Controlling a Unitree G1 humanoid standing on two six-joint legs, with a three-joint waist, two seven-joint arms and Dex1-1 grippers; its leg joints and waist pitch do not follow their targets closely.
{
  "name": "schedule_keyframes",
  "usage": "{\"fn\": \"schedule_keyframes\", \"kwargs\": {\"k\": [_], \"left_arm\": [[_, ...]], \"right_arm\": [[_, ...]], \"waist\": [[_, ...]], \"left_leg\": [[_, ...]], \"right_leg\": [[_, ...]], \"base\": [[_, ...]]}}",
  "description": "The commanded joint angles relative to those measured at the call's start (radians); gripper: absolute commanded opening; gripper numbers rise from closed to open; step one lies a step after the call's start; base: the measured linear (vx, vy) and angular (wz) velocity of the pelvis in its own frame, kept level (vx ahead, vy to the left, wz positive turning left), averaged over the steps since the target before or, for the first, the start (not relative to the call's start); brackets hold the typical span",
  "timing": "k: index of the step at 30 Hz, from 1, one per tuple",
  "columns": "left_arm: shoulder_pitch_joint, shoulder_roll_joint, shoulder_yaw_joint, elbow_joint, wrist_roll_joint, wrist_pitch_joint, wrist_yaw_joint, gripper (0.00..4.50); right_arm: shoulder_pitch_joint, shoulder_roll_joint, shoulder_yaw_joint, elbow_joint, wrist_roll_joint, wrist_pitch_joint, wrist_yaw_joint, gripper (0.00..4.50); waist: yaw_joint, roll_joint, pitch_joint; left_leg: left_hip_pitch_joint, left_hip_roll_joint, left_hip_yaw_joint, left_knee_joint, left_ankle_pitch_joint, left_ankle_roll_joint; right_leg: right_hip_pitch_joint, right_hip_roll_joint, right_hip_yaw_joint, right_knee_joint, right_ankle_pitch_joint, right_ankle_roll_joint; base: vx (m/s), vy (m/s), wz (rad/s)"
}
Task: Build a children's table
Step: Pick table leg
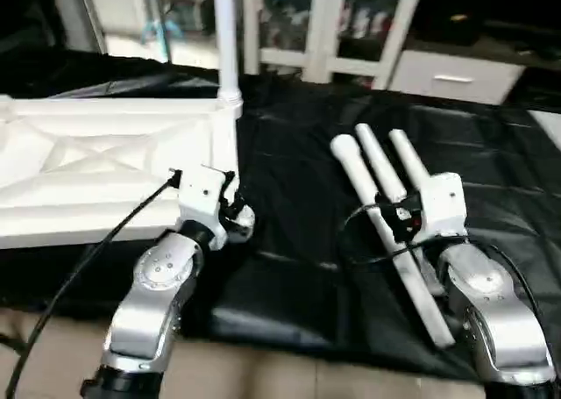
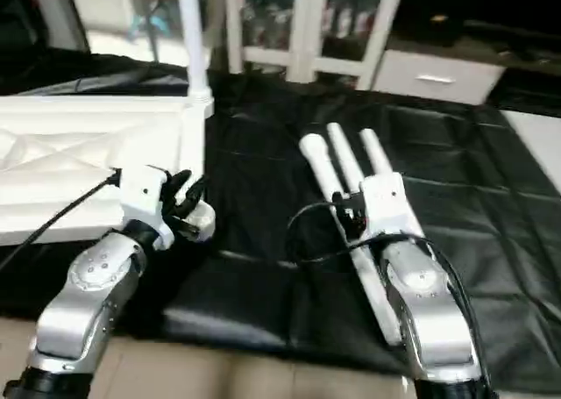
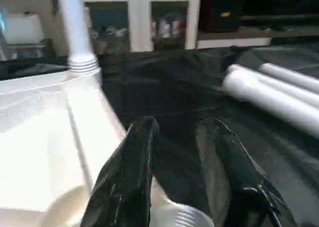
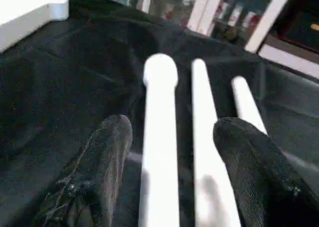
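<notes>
The children's table top (image 1: 105, 162) lies upside down on the left, its ribbed underside facing up. One white leg (image 1: 225, 31) stands upright in the far right corner socket. My left gripper (image 2: 186, 195) hovers at the near right corner socket (image 2: 202, 220), open, and the socket's ringed rim (image 3: 182, 218) sits low between its black fingers (image 3: 134, 167). Three more white legs (image 1: 368, 167) lie side by side on the black sheet to the right. My right gripper (image 4: 174, 122) is open just above them. Two legs (image 4: 159, 137) lie between its fingers (image 4: 99, 172).
A black sheet (image 1: 289, 197) covers the work surface, and its front edge meets the beige floor (image 1: 263, 373). A white glass-door cabinet (image 1: 333, 22) and a white drawer unit (image 1: 451, 74) stand behind. Black cables loop from both wrists.
</notes>
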Motion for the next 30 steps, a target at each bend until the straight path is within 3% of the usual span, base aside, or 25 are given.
{"fn": "schedule_keyframes", "kwargs": {"k": [1,2,3,4,5,6,7,8,9,10,11,12,13,14,16,17,18,19,21,22,24,25,28,30], "left_arm": [[-0.024,-0.010,-0.013,0.003,0.001,0.002,-0.002,1.58],[-0.025,-0.010,-0.011,0.004,0.002,0.005,0.002,1.58],[-0.025,-0.010,-0.011,0.004,0.002,0.005,0.002,1.58],[-0.026,-0.013,-0.007,0.004,-0.009,-0.002,-0.004,1.58],[-0.027,-0.011,-0.009,0.005,-0.009,-0.003,-0.008,1.58],[-0.028,-0.010,-0.010,0.006,-0.008,-0.003,-0.010,1.58],[-0.026,0.000,-0.023,0.007,-0.002,-0.015,-0.024,1.58],[-0.025,0.003,-0.027,0.006,-0.001,-0.018,-0.030,1.58],[-0.022,0.010,-0.035,0.000,-0.002,-0.026,-0.045,1.58],[-0.018,0.017,-0.038,-0.006,-0.004,-0.032,-0.060,1.58],[-0.014,0.023,-0.041,-0.012,-0.006,-0.036,-0.072,1.58],[-0.011,0.033,-0.044,-0.018,-0.006,-0.039,-0.085,1.58],[-0.008,0.045,-0.049,-0.023,-0.013,-0.040,-0.110,1.58],[-0.005,0.060,-0.056,-0.027,-0.018,-0.035,-0.134,1.58],[0.000,0.104,-0.076,-0.043,-0.044,-0.029,-0.210,1.58],[0.000,0.109,-0.078,-0.045,-0.048,-0.027,-0.218,1.58],[0.001,0.121,-0.082,-0.051,-0.057,-0.025,-0.239,1.58],[0.004,0.137,-0.085,-0.066,-0.084,-0.011,-0.278,1.58],[0.007,0.156,-0.088,-0.082,-0.108,0.000,-0.321,1.58],[0.009,0.173,-0.092,-0.094,-0.128,0.007,-0.363,1.58],[0.007,0.206,-0.107,-0.105,-0.146,0.012,-0.429,1.58],[0.002,0.262,-0.129,-0.127,-0.188,0.047,-0.529,1.58],[-0.006,0.306,-0.144,-0.144,-0.206,0.073,-0.590,1.58],[-0.009,0.317,-0.149,-0.146,-0.203,0.073,-0.595,1.58]], "right_arm": [[0.001,-0.018,-0.006,0.009,-0.011,0.020,0.006,2.96],[-0.015,-0.024,-0.007,0.011,-0.006,0.039,0.012,2.96],[-0.015,-0.024,-0.007,0.011,-0.006,0.039,0.012,2.96],[-0.032,-0.028,-0.014,0.006,0.007,0.090,0.021,2.96],[-0.038,-0.034,-0.010,0.005,0.006,0.106,0.029,2.96],[-0.042,-0.038,-0.008,0.005,0.005,0.117,0.033,2.96],[-0.057,-0.048,-0.009,0.000,0.015,0.185,0.049,2.96],[-0.062,-0.054,-0.006,0.000,0.015,0.207,0.053,2.96],[-0.072,-0.065,-0.001,0.002,0.025,0.241,0.070,2.96],[-0.080,-0.065,-0.007,0.005,0.055,0.263,0.091,2.96],[-0.087,-0.062,-0.016,0.006,0.084,0.296,0.103,2.96],[-0.096,-0.067,-0.016,0.007,0.094,0.333,0.109,2.96],[-0.107,-0.079,-0.007,0.011,0.086,0.374,0.112,2.96],[-0.115,-0.087,-0.001,0.017,0.071,0.396,0.106,2.96],[-0.140,-0.084,-0.014,0.033,0.045,0.442,0.074,2.96],[-0.144,-0.083,-0.017,0.035,0.044,0.449,0.070,2.96],[-0.152,-0.079,-0.023,0.036,0.040,0.469,0.063,2.96],[-0.161,-0.079,-0.026,0.037,0.029,0.495,0.050,2.96],[-0.169,-0.081,-0.030,0.037,0.025,0.530,0.038,2.96],[-0.176,-0.093,-0.023,0.038,0.017,0.565,0.030,2.96],[-0.183,-0.103,-0.023,0.044,0.012,0.597,0.019,2.96],[-0.193,-0.119,-0.024,0.065,0.021,0.649,0.026,2.96],[-0.196,-0.130,-0.021,0.089,0.036,0.698,0.047,2.96],[-0.195,-0.131,-0.019,0.095,0.041,0.713,0.056,2.96]], "waist": [[-0.004,-0.019,-0.067],[0.056,-0.037,-0.054],[0.072,-0.045,-0.059],[0.104,-0.028,-0.053],[0.107,-0.027,-0.051],[0.100,0.021,-0.061],[0.030,0.055,-0.053],[0.043,0.077,-0.077],[0.080,0.051,-0.071],[0.091,0.038,-0.076],[0.097,0.019,-0.069],[0.104,-0.011,-0.057],[0.116,-0.022,-0.058],[0.120,-0.019,-0.059],[0.110,-0.008,-0.049],[0.106,-0.008,-0.047],[0.098,-0.008,-0.040],[0.094,0.006,-0.034],[0.089,0.000,-0.029],[0.089,0.006,-0.027],[0.088,0.003,-0.028],[0.088,0.001,-0.028],[0.087,0.010,-0.028],[0.084,0.007,-0.029]], "left_leg": [[0.048,-0.023,-0.031,0.012,0.563,0.410],[-0.121,-0.095,0.028,0.085,0.264,0.343],[-0.173,-0.052,0.025,0.134,0.137,0.273],[-0.223,0.019,-0.003,0.140,0.103,0.114],[-0.226,0.034,-0.007,0.104,0.150,0.065],[-0.157,0.053,-0.002,0.014,0.460,0.065],[-0.042,0.142,-0.102,0.002,0.803,0.301],[0.013,0.183,-0.155,0.020,1.046,0.388],[0.007,0.175,-0.125,0.058,1.280,0.340],[-0.022,0.107,-0.087,0.047,1.301,0.231],[-0.046,0.074,-0.060,0.040,1.172,0.187],[-0.092,0.029,-0.005,0.031,0.804,0.126],[-0.111,0.030,0.011,0.000,0.513,0.069],[-0.108,0.037,0.014,-0.012,0.408,0.042],[-0.101,0.053,0.031,-0.053,0.178,-0.036],[-0.098,0.055,0.035,-0.060,0.142,-0.056],[-0.098,0.058,0.040,-0.073,0.050,-0.085],[-0.093,0.062,0.040,-0.081,-0.050,-0.112],[-0.088,0.068,0.049,-0.088,-0.178,-0.136],[-0.086,0.071,0.052,-0.089,-0.218,-0.145],[-0.088,0.070,0.055,-0.090,-0.223,-0.149],[-0.091,0.070,0.058,-0.090,-0.209,-0.151],[-0.093,0.071,0.064,-0.090,-0.181,-0.156],[-0.096,0.072,0.069,-0.089,-0.173,-0.158]], "right_leg": [[0.025,0.005,0.039,-0.057,0.197,-0.054],[0.187,-0.055,0.162,-0.102,0.366,-0.179],[0.228,-0.118,0.217,-0.116,0.475,-0.272],[0.236,-0.129,0.223,-0.077,0.852,-0.367],[0.227,-0.090,0.191,-0.048,1.012,-0.363],[0.155,0.045,0.070,0.032,1.038,-0.223],[-0.015,0.061,0.018,0.077,0.421,-0.055],[-0.053,0.019,0.030,0.079,0.213,-0.006],[-0.076,-0.019,0.071,0.027,0.212,0.088],[-0.057,-0.005,0.067,-0.015,0.320,0.120],[-0.044,-0.001,0.069,-0.045,0.356,0.106],[-0.011,-0.020,0.077,-0.068,0.386,0.044],[0.024,-0.026,0.082,-0.071,0.355,0.025],[0.030,-0.029,0.082,-0.071,0.335,0.012],[0.030,-0.015,0.071,-0.086,0.242,-0.053],[0.029,-0.013,0.069,-0.090,0.206,-0.061],[0.022,-0.010,0.070,-0.096,0.117,-0.068],[0.011,-0.011,0.073,-0.099,0.023,-0.074],[-0.002,-0.013,0.077,-0.112,-0.125,-0.065],[-0.011,-0.014,0.079,-0.117,-0.175,-0.054],[-0.014,-0.013,0.080,-0.122,-0.210,-0.037],[-0.017,-0.012,0.081,-0.119,-0.209,-0.032],[-0.022,-0.010,0.081,-0.115,-0.183,-0.033],[-0.021,-0.009,0.082,-0.115,-0.167,-0.038]], "base": [[0.203,-0.084,-0.02],[0.203,-0.084,-0.02],[0.182,0.005,0.23],[0.068,0.089,0.33],[0.068,0.089,0.33],[-0.110,0.094,0.14],[-0.116,0.016,-0.22],[-0.116,0.016,-0.22],[-0.012,-0.006,-0.18],[-0.108,0.052,0.06],[-0.108,0.052,0.06],[-0.114,0.040,-0.04],[0.000,0.000,0.00],[0.000,0.000,0.00],[-0.073,-0.033,-0.02],[-0.091,-0.029,-0.01],[-0.096,-0.019,-0.04],[-0.094,-0.014,-0.03],[-0.089,-0.015,-0.01],[-0.075,-0.015,0.01],[-0.069,-0.013,0.01],[0.000,0.000,0.00],[0.000,0.000,0.00],[0.000,0.000,0.00]]}}
